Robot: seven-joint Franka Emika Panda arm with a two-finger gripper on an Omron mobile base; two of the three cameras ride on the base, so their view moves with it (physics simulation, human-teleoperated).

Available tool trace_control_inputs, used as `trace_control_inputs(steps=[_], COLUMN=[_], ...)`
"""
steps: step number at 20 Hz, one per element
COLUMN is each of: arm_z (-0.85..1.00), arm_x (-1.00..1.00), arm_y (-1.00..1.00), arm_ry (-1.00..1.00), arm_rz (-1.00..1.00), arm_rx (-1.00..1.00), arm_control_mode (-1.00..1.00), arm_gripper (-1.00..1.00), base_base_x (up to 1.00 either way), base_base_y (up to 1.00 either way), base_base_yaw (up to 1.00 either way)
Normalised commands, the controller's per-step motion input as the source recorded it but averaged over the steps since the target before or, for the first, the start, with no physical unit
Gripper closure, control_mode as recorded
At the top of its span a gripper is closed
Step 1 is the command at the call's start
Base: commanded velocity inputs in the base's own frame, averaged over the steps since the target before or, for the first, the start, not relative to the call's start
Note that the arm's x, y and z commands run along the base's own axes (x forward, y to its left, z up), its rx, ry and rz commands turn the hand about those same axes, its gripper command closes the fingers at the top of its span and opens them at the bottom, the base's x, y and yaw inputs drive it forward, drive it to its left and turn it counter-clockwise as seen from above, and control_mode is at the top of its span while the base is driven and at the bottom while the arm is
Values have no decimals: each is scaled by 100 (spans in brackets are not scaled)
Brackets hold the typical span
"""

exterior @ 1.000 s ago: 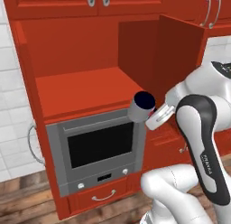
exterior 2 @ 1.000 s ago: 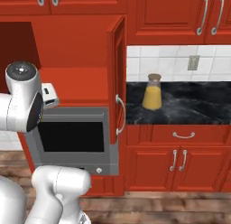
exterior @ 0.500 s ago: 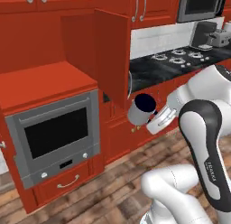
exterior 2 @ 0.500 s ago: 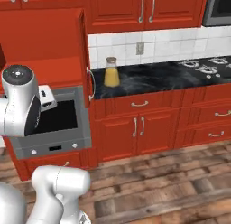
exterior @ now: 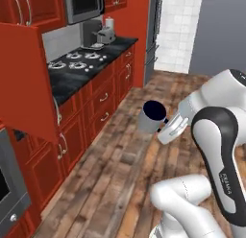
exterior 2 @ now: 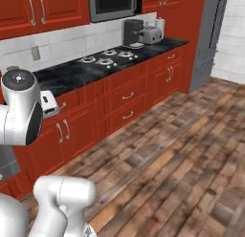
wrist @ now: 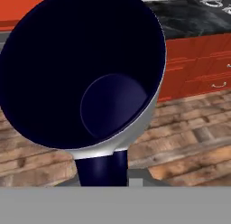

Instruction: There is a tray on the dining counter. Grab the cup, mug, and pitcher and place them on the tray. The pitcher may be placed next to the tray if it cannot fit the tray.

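Carrying the mug (exterior: pixel 152 117) clear of any surface, the gripper (exterior: pixel 166 128) sits at about 3 o'clock of the left base view's centre, above the wooden plank floor (exterior: pixel 120 184). The mug hangs at 9 o'clock of the gripper, its pale grey wall below and its dark navy mouth turned up and slightly toward the camera. Its long axis runs close to upright, tilted a little, with the rim at 12 o'clock and the base at 6 o'clock. The small dark handle (exterior: pixel 165 120) juts toward 3 o'clock, straight into the gripper.

In the hand view the mug (wrist: pixel 135 128) looms large, open end facing the lens, so its axis points almost directly along the line of sight; the round navy bottom shows deep inside. The dark handle (wrist: pixel 103 169) drops to 6 o'clock, where the fingers are pinched together on it.

At 9 to 11 o'clock of the left base view runs the wall counter (exterior: pixel 81 71) with black top and red cabinets (exterior: pixel 103 95), a stovetop (exterior: pixel 72 61) on it and a coffee machine (exterior: pixel 91 33) at 11 o'clock. An open red cabinet door (exterior: pixel 24 83) stands at 9 o'clock.
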Motion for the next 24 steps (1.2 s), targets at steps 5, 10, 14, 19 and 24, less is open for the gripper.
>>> trace_control_inputs(steps=[5, 10, 14, 19, 24], arm_z=[0, 0, 0, 0, 0], arm_x=[0, 0, 0, 0, 0], arm_y=[0, 0, 0, 0, 0], arm_ry=[0, 0, 0, 0, 0], arm_rz=[0, 0, 0, 0, 0], arm_rx=[0, 0, 0, 0, 0], arm_control_mode=[100, 100, 100, 100, 100], arm_gripper=[100, 100, 100, 100, 100], base_base_x=[-29, -35, -48, -81, -74], base_base_y=[0, 0, -15, -62, -89], base_base_yaw=[-88, -85, -75, -28, -9])
